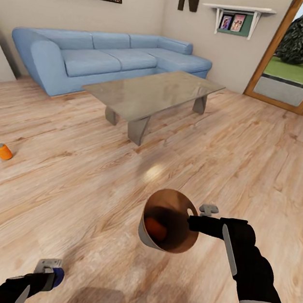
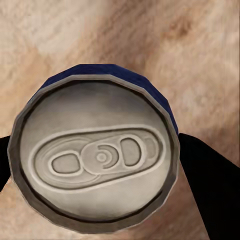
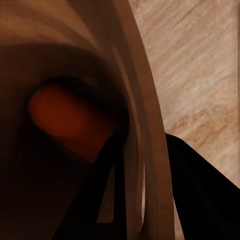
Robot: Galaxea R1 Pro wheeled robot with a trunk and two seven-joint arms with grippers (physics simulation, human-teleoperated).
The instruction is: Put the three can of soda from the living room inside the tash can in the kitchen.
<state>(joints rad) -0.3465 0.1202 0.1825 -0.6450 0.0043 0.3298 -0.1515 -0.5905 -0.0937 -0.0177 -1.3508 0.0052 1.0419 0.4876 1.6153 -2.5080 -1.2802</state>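
Three cans: one dark blue aluminium soda can with a silver top point(image 2: 100, 155) in the left gripper point(image 1: 49, 272), one orange can point(image 3: 70, 122) lying inside the bin, one bright orange soda can point(image 1: 3, 151) standing upright on the plank floor point(image 1: 92, 186) well to the left
Left gripper: closed on the blue can, a black finger point(image 2: 210, 185) on each side of its wall, silver lid facing the wrist camera
Blue can handling: likely light, stiff but thin-walled and smooth, so a firm pinch across the middle of the body suits it; too hard a squeeze could dent it
Right gripper point(image 1: 194, 223): clamped on the rim of the small tapered pale grey bin with a copper-brown inside point(image 1: 169, 223), held tilted above the floor
Bin handling: probably light and rigid; held by one edge, it may swing or tip
Floor can: round, apt to tip if nudged; best taken across its sides
Beyond: glass coffee table point(image 1: 150, 95), then light-blue corner sofa point(image 1: 108, 56)
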